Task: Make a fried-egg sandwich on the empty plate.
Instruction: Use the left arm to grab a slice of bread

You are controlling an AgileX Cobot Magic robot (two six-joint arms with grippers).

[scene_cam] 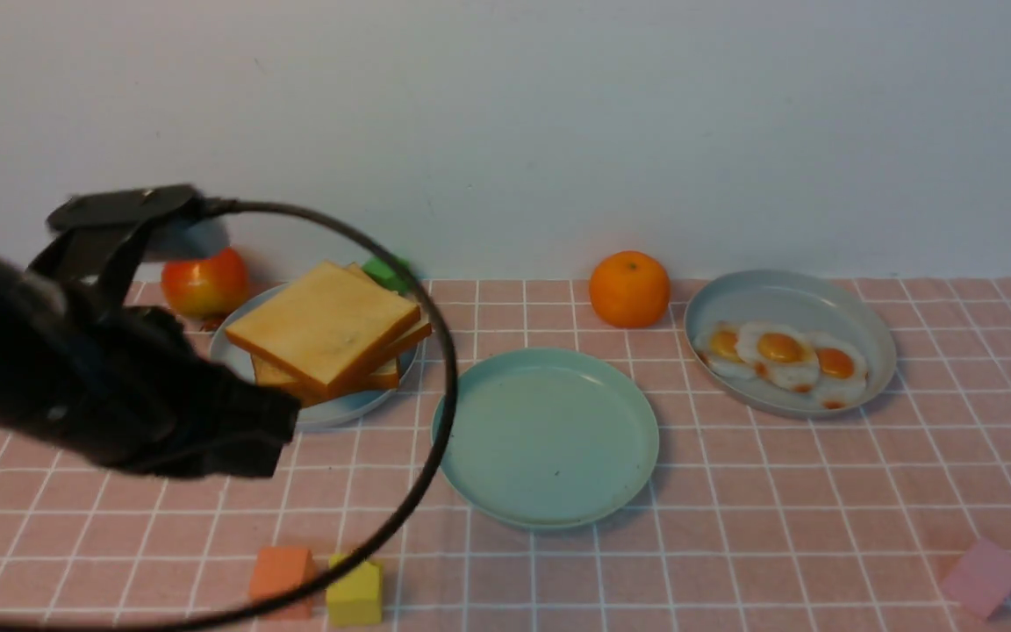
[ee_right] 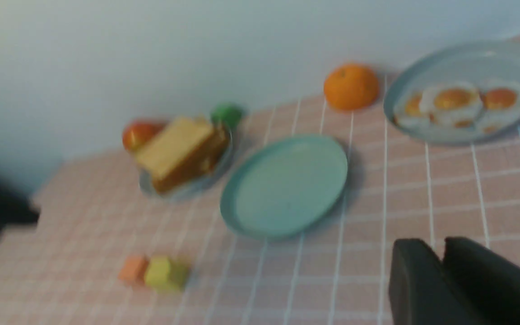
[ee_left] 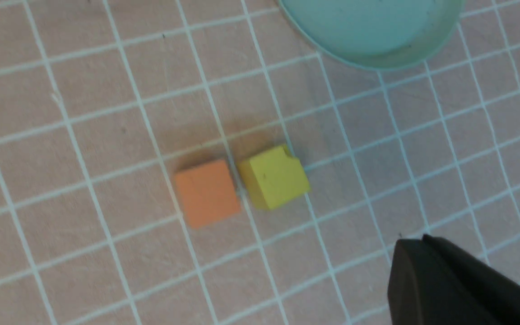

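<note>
Front view, centre of frame: the mint-green plate [scene_cam: 549, 439] lies flat on the pink grid tablecloth [scene_cam: 821, 491], its bare surface showing a few dark specks.

Upper left of it, apart from it: a toast stack [scene_cam: 326, 329] of golden-brown slices on a pale blue plate [scene_cam: 330, 411]. A red fruit [scene_cam: 204, 283] sits behind that plate at the left, and a green object [scene_cam: 387, 272] is partly hidden behind the toast.

Upper right: three fried eggs [scene_cam: 777, 351] overlap in a row in a grey-blue plate [scene_cam: 786, 294]. An orange [scene_cam: 629, 289] stands between the two rear plates, near the wall.

Lower left: an orange block [scene_cam: 282, 570] and a yellow block [scene_cam: 356, 592] sit just beside each other. A pink block [scene_cam: 984, 575] lies alone at the lower right.

The left arm [scene_cam: 75, 369] fills the left of the frame as a dark, blurred mass. Its black cable [scene_cam: 435, 351] loops across the toast plate's right edge and the mint-green plate's left rim.

Left wrist view: the left gripper [ee_left: 415, 243] appears at lower right as one dark block with only a faint seam. The fingers are together, holding nothing, above the cloth near the two blocks.

Right wrist view, blurred: the right gripper [ee_right: 440, 248] sits at lower right, with its two fingers slightly apart and nothing between them. It is above the cloth, nearer the camera than the mint-green plate
</note>
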